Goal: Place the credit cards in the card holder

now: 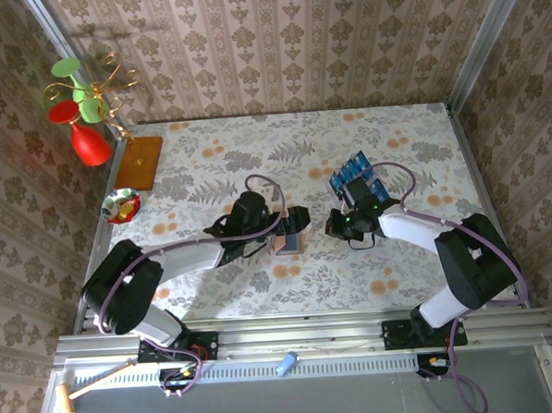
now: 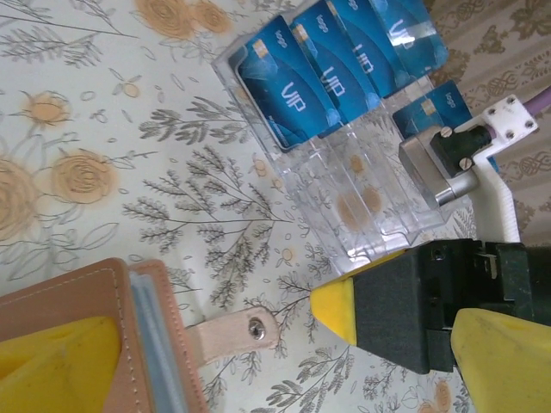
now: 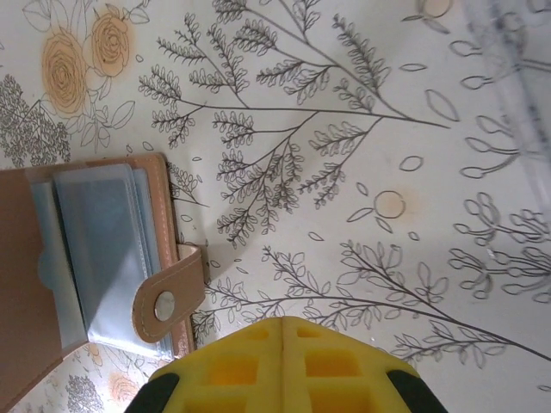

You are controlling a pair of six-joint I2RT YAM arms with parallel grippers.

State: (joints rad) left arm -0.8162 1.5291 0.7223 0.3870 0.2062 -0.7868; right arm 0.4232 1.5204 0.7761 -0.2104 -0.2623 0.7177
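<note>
The card holder (image 3: pixel 86 249) lies open on the flowered table (image 1: pixel 421 143), about midway across and closer to the near edge. The left gripper (image 2: pixel 275 361) is spread wide above it, clasping nothing. The right gripper (image 3: pixel 282 331) is pinched closed and empty, just beside the clasp strap (image 3: pixel 168 297). The credit cards (image 2: pixel 327 77) stand in a clear rack (image 2: pixel 370 206) right of centre.

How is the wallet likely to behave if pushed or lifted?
Probably floppy: the wallet is open, with thin clear sleeves and a loose snap tab that would likely flap. It looks thin and light, so a push would likely slide it across the tablecloth rather than tip it.
</note>
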